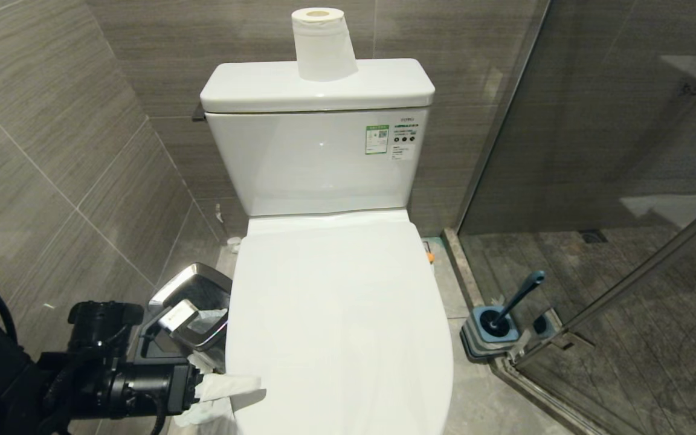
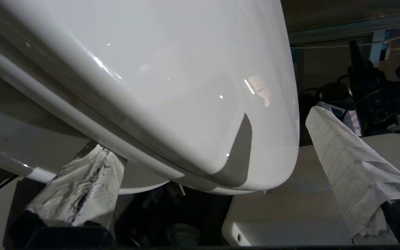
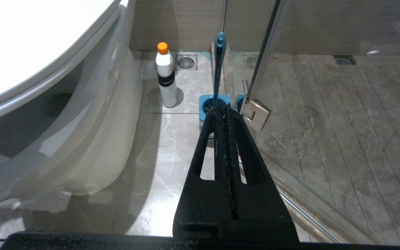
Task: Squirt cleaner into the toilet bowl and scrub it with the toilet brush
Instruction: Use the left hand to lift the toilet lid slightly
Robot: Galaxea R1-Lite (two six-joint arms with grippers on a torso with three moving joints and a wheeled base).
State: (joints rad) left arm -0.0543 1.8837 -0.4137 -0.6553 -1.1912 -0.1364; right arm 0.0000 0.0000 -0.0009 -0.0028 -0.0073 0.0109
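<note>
- So, the toilet lid (image 1: 336, 314) is down over the toilet bowl (image 3: 82, 139), and I judge that lifting it comes first.
- My left gripper (image 1: 227, 393) sits at the lid's front-left edge, its cloth-wrapped fingers (image 2: 78, 187) spread wide and empty; in the left wrist view one lies under the rim and the other beyond the lid's front end, so the edge runs between them.
- Right of the toilet stand the cleaner (image 3: 165, 74), upright on the floor, and the toilet brush (image 1: 520, 296) in its holder (image 1: 490, 338), handle leaning away from the bowl.
- My right gripper (image 3: 226, 111), fingers pressed together and empty, is nearer both.
</note>
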